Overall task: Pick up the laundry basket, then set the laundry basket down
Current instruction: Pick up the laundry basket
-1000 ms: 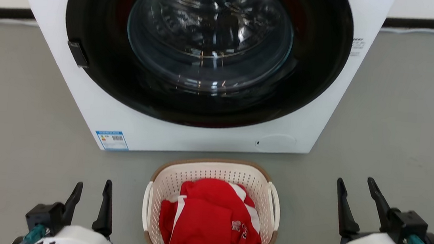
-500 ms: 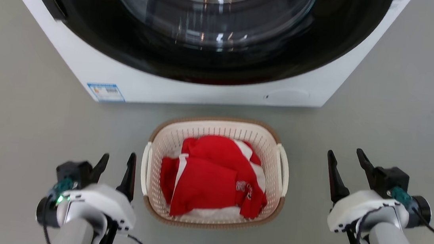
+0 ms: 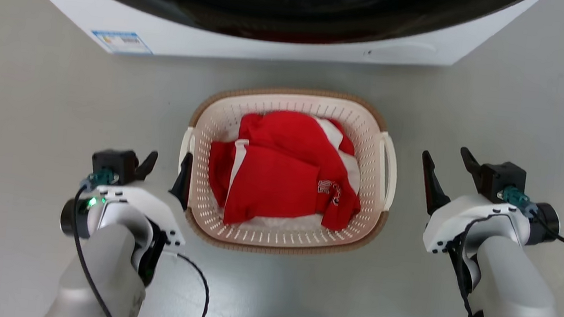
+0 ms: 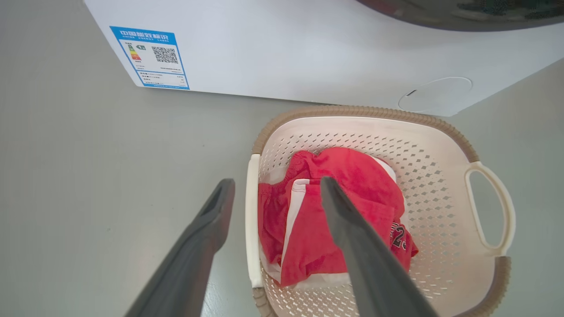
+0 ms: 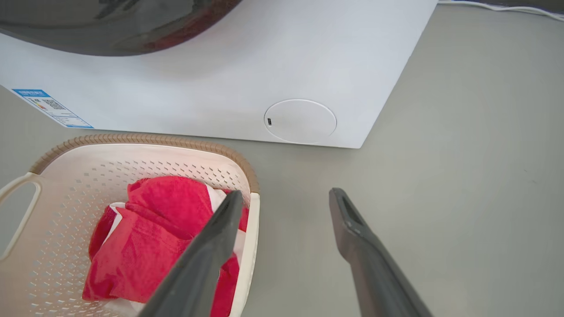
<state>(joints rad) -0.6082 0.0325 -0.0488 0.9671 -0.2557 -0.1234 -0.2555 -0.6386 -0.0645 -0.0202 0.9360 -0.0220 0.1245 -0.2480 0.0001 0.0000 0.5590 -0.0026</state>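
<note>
Grey floor (image 3: 33, 103), laundry basket (image 3: 278, 249) between left end effector (image 3: 170, 155) and right end effector (image 3: 444, 152), both released

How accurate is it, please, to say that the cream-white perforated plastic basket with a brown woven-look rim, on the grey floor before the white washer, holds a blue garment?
One detail is wrong: the garment is red with white trim, not blue, as the head view shows. The rest holds: the laundry basket sits on the grey floor before the white washer.
</note>
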